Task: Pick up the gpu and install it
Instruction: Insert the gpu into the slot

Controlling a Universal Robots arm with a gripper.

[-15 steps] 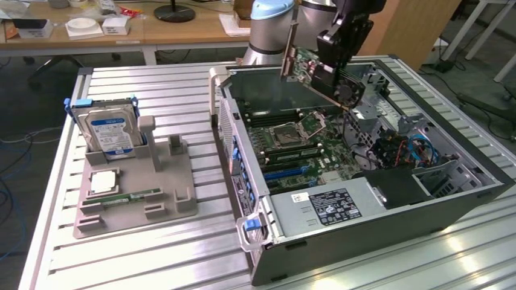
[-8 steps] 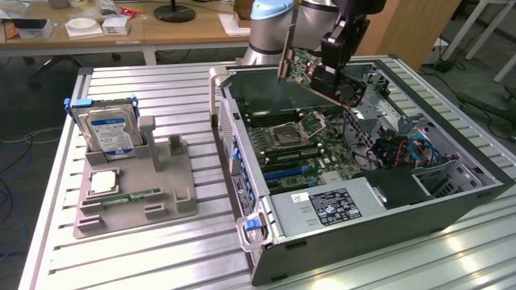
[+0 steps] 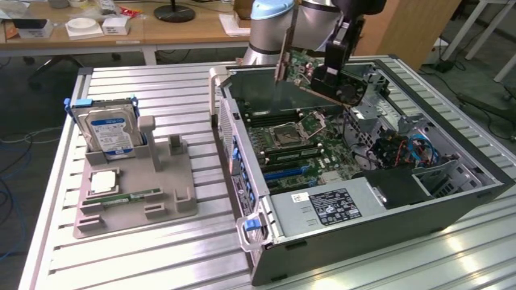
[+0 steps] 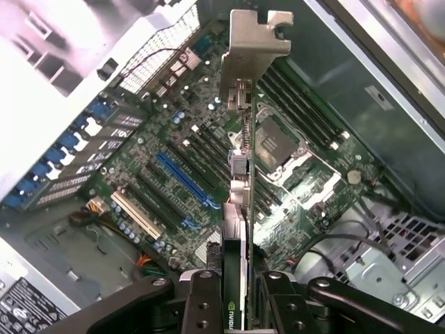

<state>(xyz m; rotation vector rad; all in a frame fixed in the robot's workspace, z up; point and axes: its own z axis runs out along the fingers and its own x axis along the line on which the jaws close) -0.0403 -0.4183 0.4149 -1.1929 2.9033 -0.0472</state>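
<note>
Can't see most of the arm (image 3: 274, 18) in the exterior view: cut off at the top edge, leaving just a pale blue and silver joint plus a black wrist section. Hard to pick out the fingertips there too, lost against the dark fan side of the gpu (image 3: 303, 69). From the wrist view, only getting the gpu (image 4: 238, 209) edge-on, so no look at either flat face, with its near end buried between the 2 black fingers (image 4: 201, 303). Blocking a strip of the motherboard (image 4: 174, 146) behind the card as well. Chopped off by the frame edge: the power supply label (image 4: 21, 313).

Reaching in from the far side of the table (image 3: 145, 84), over the back end of the open computer case (image 3: 363, 232), wrist aimed almost straight down into it.

Pinching the gpu with the gripper (image 3: 327, 72), parted only about as wide as the card's thickness, 1 finger on each face. Same story for the gripper (image 4: 235, 296) in the wrist view, with the silver bracket (image 4: 254, 42) at the end away from the fingers. Holding the card tilted in the air above the motherboard, not seated in any slot, lined up in the wrist view between the long blue slot (image 4: 184, 181) and the processor socket (image 4: 278, 142). Well apart on the exterior view's left: a grey holder (image 3: 137, 208) with a hard drive (image 3: 109, 130) standing upright in it.
</note>
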